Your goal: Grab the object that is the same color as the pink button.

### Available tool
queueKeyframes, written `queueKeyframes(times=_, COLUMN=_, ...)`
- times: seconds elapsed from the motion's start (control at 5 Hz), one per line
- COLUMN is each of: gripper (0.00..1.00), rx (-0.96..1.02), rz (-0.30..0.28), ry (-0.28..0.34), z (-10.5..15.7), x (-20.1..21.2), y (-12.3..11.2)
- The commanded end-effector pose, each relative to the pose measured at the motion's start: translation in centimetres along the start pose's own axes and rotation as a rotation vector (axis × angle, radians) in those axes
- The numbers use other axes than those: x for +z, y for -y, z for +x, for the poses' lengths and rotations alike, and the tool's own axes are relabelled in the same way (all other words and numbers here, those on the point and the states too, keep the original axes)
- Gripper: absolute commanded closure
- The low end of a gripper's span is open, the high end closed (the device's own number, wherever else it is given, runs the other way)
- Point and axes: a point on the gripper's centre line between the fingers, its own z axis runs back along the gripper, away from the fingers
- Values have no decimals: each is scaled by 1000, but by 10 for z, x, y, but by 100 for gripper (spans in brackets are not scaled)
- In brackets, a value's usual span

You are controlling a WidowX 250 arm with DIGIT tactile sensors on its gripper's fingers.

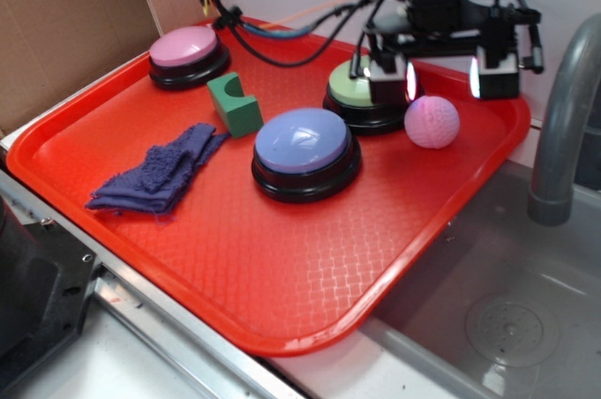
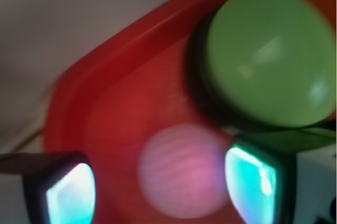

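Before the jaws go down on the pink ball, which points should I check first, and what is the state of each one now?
1. Target is the pink ball, matching the pink button: ok.
2. Jaws of the gripper open: ok.
3. Ball lies between the fingers in the wrist view: ok.
4. Gripper low enough to close: not ok, it hangs above the ball.
5. Clearance from the green button beside the ball: cannot tell, it is close.
6. Ball rests free on the red tray: ok.

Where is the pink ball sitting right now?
In the exterior view the pink ball sits on the red tray near its far right corner, just right of the green button, below the open gripper.
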Motion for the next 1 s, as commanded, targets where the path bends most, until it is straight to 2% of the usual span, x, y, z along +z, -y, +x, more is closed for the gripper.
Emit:
queueKeyframes(times=0.0, gripper=0, rx=115, rz=-61, ry=-52, z=9, x=-3, y=-2)
queueKeyframes(times=0.2, gripper=100, rx=108, rz=-26, ry=-58, z=8, x=-8, y=-5)
queueKeyframes(times=0.8, gripper=100, rx=-25, rz=-2, ry=-48, z=11, x=-7, y=-4)
